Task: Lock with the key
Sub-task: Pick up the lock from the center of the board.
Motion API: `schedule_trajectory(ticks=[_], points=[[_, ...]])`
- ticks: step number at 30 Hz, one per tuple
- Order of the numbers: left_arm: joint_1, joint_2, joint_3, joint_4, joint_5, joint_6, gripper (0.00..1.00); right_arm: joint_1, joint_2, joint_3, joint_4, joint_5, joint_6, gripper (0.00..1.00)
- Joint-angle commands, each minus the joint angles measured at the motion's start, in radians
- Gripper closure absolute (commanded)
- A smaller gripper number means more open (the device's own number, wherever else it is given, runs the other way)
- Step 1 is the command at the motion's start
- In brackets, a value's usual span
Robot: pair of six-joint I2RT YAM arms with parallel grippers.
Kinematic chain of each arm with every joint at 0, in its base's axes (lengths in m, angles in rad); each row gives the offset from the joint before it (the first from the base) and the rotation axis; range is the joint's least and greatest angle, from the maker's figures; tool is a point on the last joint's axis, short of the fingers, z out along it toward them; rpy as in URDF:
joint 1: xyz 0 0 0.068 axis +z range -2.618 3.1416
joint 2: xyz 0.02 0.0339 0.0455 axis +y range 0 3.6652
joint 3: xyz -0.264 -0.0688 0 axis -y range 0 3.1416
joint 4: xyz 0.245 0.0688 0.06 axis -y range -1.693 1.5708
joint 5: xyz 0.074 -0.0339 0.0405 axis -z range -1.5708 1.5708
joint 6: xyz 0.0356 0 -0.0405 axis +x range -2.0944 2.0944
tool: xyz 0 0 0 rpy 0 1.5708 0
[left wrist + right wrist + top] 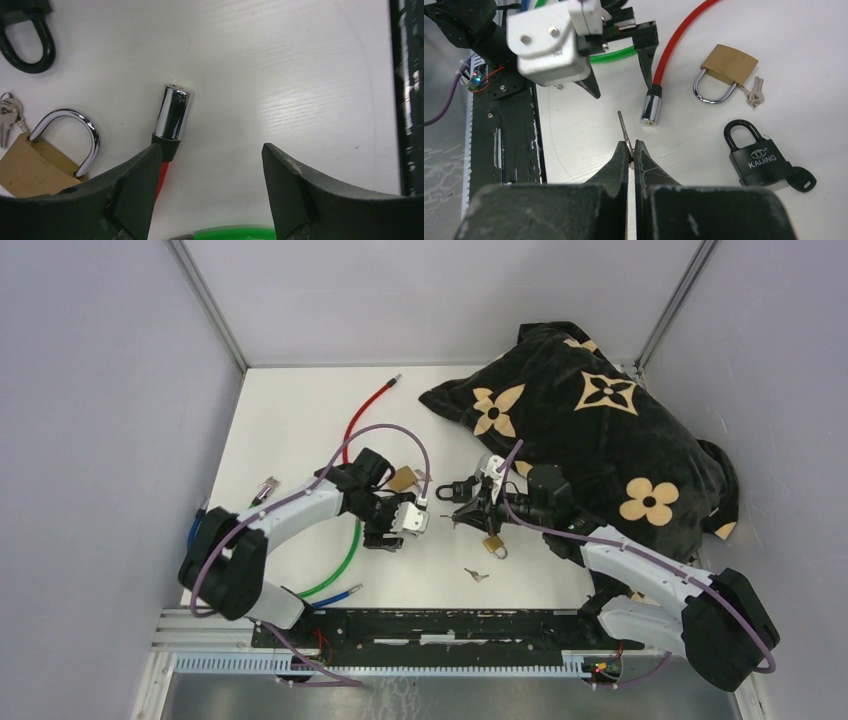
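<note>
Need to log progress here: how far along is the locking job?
Done: the right pincer is shut on a thin metal key, its blade sticking out ahead. In hand: the blade points toward the end of the chrome-tipped red cable, where the left pincer hovers open. Left: the key is in no lock yet, so inserting and turning remain; the brass padlock and black padlock lie apart, untouched.

The left arm [300,502] arcs from its base at the lower left of the frame up toward the centre. Its end effector [388,537] points downward, with its 2 fingers [135,190] spread wide and nothing between them. The right arm [640,565] reaches from the lower right toward the centre. Its end effector [631,146] is pressed closed, pinching a thin key [623,127] at the fingertips.
</note>
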Motion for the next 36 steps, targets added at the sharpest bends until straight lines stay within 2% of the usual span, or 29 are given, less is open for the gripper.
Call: schedule_trajectory(ticks=[1,7,13,19,21,26,27,30,36], points=[[0.011,0.129,0.075,0.004,-0.022,0.297,0.21,-0.02,0.014,-0.027,0.028,-0.006,0.016,1.0],[-0.006,0.218,0.049,0.069,-0.059,0.316,0.3,-0.049,0.018,-0.069,0.055,-0.019,0.044,1.0],[-0.023,0.223,0.033,0.163,-0.068,0.236,0.32,-0.053,0.048,-0.052,0.047,-0.049,0.034,1.0],[-0.034,0.243,0.0,0.21,-0.118,0.3,0.34,-0.053,0.061,-0.041,0.049,-0.058,0.028,1.0],[-0.036,0.251,-0.015,0.202,-0.144,0.365,0.45,-0.054,0.064,-0.038,0.041,-0.05,0.031,1.0],[-0.035,0.241,-0.044,0.185,-0.157,0.445,0.94,-0.053,0.073,-0.028,0.002,0.003,0.055,1.0],[-0.036,0.232,-0.044,0.185,-0.14,0.434,0.98,-0.054,0.073,-0.025,-0.007,0.021,0.065,1.0],[-0.035,0.178,-0.016,0.183,-0.07,0.314,0.98,-0.057,0.077,-0.009,-0.025,0.034,0.106,1.0],[-0.056,0.018,0.037,0.24,0.011,-0.184,0.98,-0.059,0.065,0.055,-0.12,0.037,0.139,1.0]])
